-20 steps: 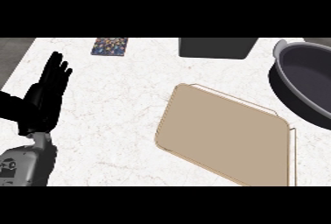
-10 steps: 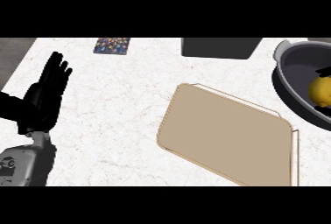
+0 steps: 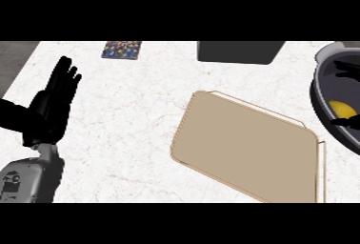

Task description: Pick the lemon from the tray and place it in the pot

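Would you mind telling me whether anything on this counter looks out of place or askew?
Nothing is spilled or damaged. The tray lies at an angle on the counter with nothing on it; the lemon sits inside the pot at the right edge.

A kitchen: a white marbled stone counter (image 3: 134, 119) carries a dark grey round pot (image 3: 325, 119) and a beige flat tray (image 3: 246, 145)

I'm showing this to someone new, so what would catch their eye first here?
Probably the big beige tray lying slanted across the middle of the white counter, with nothing on it. Next, the yellow lemon inside the dark pot at the right edge, black fingers of the right hand around it. At the left, the left hand rests open, fingers up.
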You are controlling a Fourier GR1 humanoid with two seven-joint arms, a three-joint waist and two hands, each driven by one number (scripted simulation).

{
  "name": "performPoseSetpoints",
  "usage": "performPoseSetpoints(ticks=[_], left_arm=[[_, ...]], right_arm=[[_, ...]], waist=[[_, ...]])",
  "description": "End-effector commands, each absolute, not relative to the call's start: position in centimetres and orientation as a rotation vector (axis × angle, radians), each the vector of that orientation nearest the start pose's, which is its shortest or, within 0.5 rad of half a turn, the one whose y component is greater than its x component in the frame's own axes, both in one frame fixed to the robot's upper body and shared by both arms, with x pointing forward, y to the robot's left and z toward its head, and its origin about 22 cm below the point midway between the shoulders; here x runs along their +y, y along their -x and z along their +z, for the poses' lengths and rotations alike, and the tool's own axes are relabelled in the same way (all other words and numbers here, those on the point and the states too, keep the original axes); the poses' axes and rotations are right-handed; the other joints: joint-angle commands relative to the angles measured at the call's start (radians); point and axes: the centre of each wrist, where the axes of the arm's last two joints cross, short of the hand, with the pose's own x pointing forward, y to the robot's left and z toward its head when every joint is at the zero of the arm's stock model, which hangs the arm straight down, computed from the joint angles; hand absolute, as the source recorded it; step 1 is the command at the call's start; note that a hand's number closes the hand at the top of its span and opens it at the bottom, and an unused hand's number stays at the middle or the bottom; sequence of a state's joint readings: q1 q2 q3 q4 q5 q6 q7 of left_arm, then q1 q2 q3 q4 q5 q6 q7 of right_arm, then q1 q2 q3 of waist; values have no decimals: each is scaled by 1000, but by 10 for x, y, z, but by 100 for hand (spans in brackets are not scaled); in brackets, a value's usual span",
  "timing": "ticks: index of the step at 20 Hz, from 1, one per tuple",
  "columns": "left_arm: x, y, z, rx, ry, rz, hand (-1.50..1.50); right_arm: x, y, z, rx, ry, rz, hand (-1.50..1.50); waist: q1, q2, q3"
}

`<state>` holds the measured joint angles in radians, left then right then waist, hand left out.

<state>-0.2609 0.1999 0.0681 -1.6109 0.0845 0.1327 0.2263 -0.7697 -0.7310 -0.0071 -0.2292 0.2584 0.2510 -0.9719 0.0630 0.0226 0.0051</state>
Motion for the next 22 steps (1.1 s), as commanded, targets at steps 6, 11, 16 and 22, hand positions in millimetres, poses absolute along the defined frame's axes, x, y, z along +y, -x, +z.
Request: performPoseSetpoints(ticks=[6,11,16,22], left_arm=[[263,-293,91,-1647,-159,20,0],[259,-297,94,-1659,-155,33,0],[259,-297,90,-1655,-129,37,0],[266,-294,93,-1653,-138,38,0]], right_arm=[[-507,-335,89,-1883,29,437,-150],[-528,-326,118,-1852,45,434,-150],[-535,-322,125,-1850,23,397,-150],[-549,-307,134,-1811,40,423,-150]], waist=[[-8,6,5],[-4,14,7],[-3,17,8],[-1,18,12]])
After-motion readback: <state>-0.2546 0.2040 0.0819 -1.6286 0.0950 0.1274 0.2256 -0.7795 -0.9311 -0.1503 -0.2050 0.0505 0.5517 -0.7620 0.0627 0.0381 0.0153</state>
